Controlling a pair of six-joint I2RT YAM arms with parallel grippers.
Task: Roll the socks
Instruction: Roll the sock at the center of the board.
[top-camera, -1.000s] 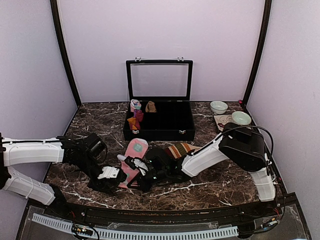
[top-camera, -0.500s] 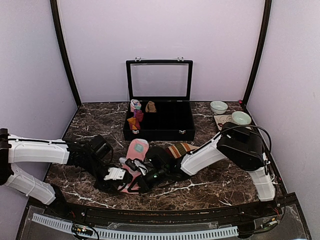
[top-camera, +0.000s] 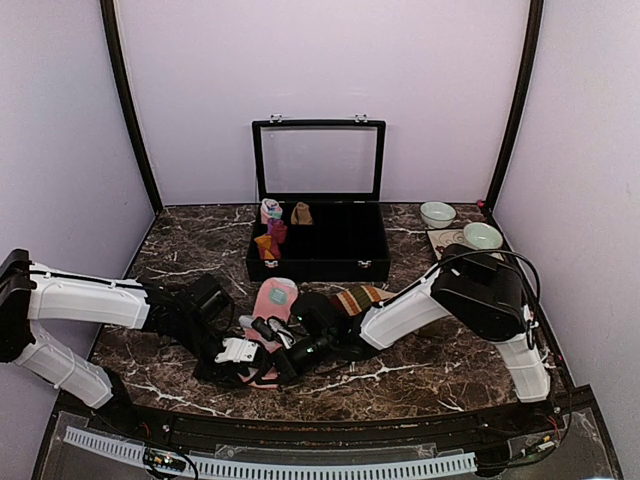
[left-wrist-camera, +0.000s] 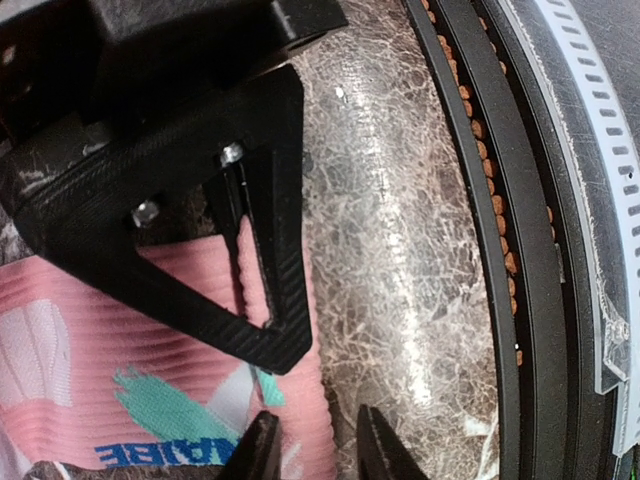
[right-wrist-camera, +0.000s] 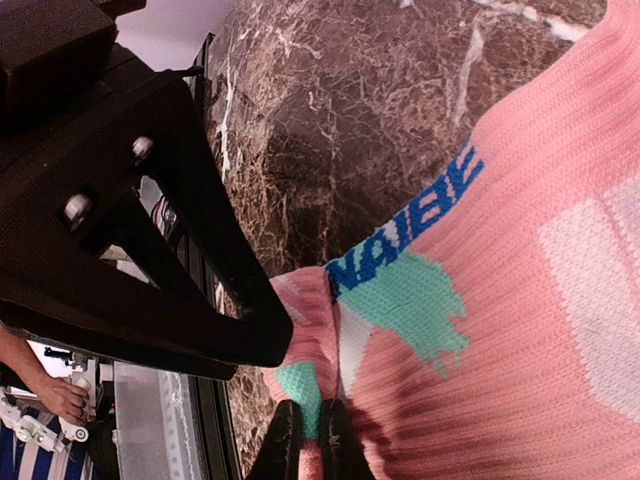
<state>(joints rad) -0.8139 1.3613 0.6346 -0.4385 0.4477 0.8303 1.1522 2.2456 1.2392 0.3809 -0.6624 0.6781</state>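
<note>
On table (top-camera: 450, 372): 1 pink sock (top-camera: 272, 298), pinched by right gripper (right-wrist-camera: 310, 443) | 1 striped sock (top-camera: 358, 297) | left gripper (left-wrist-camera: 318, 450) ajar

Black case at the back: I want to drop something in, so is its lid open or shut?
Open. The lid stands upright at the back of the case, and small bundles show inside at its left.

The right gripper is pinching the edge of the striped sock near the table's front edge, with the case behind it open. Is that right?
Not quite. The right wrist view shows the right gripper pinching the pink sock, not the striped sock. The case is open, as stated.
</note>
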